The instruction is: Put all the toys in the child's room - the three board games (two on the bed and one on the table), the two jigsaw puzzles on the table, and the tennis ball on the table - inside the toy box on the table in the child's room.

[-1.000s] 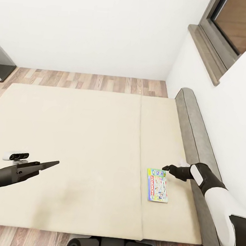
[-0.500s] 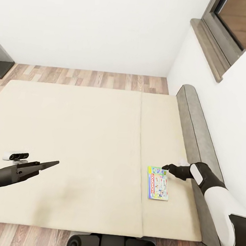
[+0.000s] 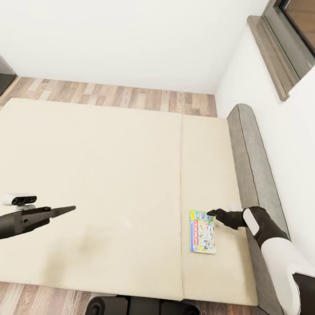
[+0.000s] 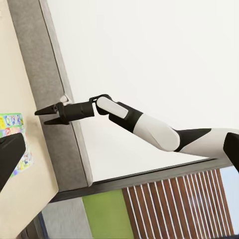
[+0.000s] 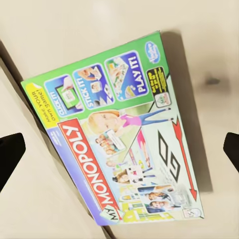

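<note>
Across most of the head view spreads the bed (image 3: 92, 190), its plain beige mattress split by one seam running top to bottom right of centre, with a dark grey headboard (image 3: 250, 156) along its right edge. Beyond the mattress, toward the top of the frame, lies a strip of wood-plank floor (image 3: 110, 95) under white walls, and a dark-framed window (image 3: 295, 33) sits in the upper right corner. A dark piece of furniture is cut off at the left edge, too little of it showing to name.

One board game (image 3: 202, 231) lies flat on the narrow right section of the mattress, lower right of centre, just beside the seam. From the right wrist view its lid (image 5: 117, 134) reads "My Monopoly", green along one end with a red strip. None of its corners is cut off by the frame edge.

Two arms show. The right gripper (image 3: 212, 213) hangs over the box's upper right corner; both wrist views show its fingers spread wide with nothing between them, one fingertip (image 5: 11, 152) at each side of the right wrist view. The left gripper (image 3: 69, 209) hovers over bare mattress at lower left, well apart from the game; its fingers overlap into a single point, so I cannot tell their spacing.
</note>
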You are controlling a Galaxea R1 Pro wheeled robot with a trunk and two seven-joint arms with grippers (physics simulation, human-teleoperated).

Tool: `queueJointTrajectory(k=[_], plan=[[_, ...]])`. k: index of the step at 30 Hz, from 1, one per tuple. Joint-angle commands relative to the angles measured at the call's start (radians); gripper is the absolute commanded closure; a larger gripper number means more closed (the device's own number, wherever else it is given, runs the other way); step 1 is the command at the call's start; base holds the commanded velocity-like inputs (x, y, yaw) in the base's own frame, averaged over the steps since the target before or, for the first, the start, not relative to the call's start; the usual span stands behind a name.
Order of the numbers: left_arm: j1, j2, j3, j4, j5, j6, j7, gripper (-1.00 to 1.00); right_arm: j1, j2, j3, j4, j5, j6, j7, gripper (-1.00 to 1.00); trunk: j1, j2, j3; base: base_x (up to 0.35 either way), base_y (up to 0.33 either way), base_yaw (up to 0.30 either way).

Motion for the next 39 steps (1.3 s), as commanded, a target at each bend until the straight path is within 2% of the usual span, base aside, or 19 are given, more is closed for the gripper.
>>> queueJointTrajectory(k=[1,39], plan=[[0.000,0.000,0.000,0.000,0.000,0.011,-0.004,-1.00,-0.001,0.001,-0.006,-0.001,0.006,0.005,0.005,-1.00,0.000,-0.002,-0.003,0.000,0.000,0.000],[0.000,0.001,0.000,0.002,-0.002,0.011,-0.004,-1.00,-0.002,0.001,-0.006,-0.031,0.006,0.004,0.006,-1.00,0.000,-0.002,-0.066,0.000,0.000,0.000]])
